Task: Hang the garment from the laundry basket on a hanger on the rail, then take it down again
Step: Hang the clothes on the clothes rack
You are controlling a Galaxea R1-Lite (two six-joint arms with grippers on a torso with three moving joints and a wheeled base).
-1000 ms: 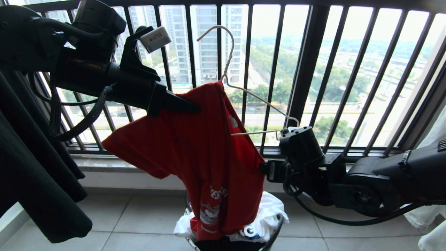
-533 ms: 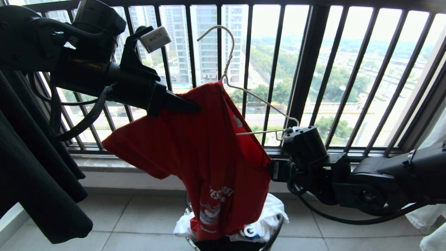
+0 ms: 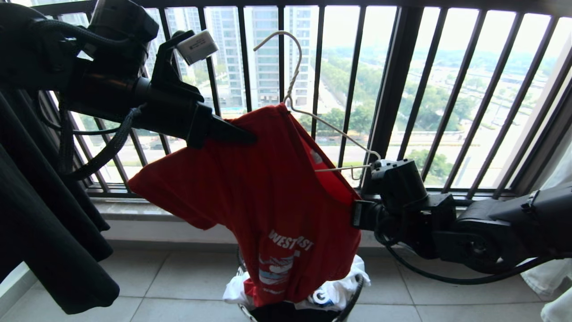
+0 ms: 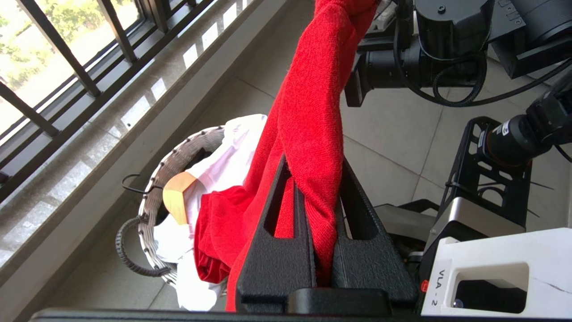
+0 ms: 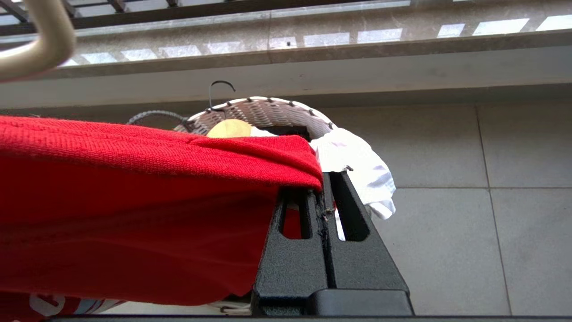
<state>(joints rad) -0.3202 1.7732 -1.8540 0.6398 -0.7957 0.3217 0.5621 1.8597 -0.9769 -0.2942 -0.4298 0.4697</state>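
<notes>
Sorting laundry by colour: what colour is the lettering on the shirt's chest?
White lettering on the red T-shirt, clearest in the head view.

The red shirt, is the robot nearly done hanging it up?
Not yet. The red shirt is out of the basket, half on the white hanger. The left gripper and right gripper both pinch its cloth. Left: covering the bare hanger arm, hooking onto a rail, taking it down.

daylit barred window (image 3: 393,89) overlooking towers and trees, stone sill (image 3: 134,210), grey tiled floor (image 3: 178,281).
</notes>
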